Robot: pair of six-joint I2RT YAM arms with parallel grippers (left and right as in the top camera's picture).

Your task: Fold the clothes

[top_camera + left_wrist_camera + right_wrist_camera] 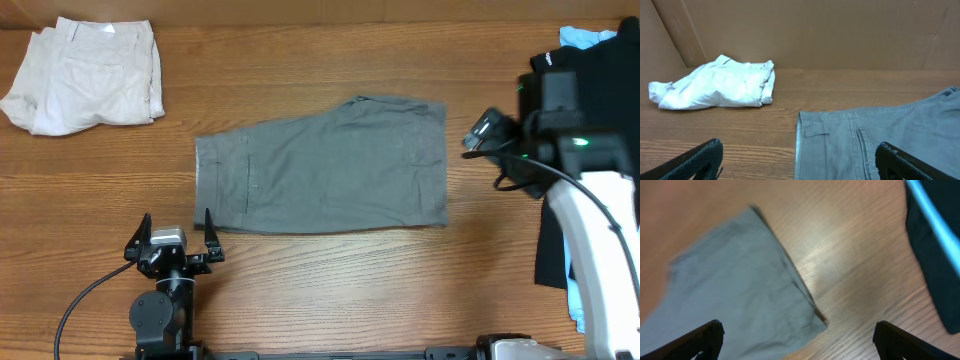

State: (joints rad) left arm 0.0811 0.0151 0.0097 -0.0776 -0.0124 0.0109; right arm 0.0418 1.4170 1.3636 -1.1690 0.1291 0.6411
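Overhead alone shows the grey shorts (320, 165) whole on the counter (350, 290); wrist views show left claw (799, 146) and right claw (797, 326) gaping wide, empty.

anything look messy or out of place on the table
The cream shorts in the far left corner lie rumpled, not squared up. The grey shorts in the middle lie flat, their far edge slightly askew. At the right, a black garment and a light-blue garment sit heaped, partly hidden by the right arm.
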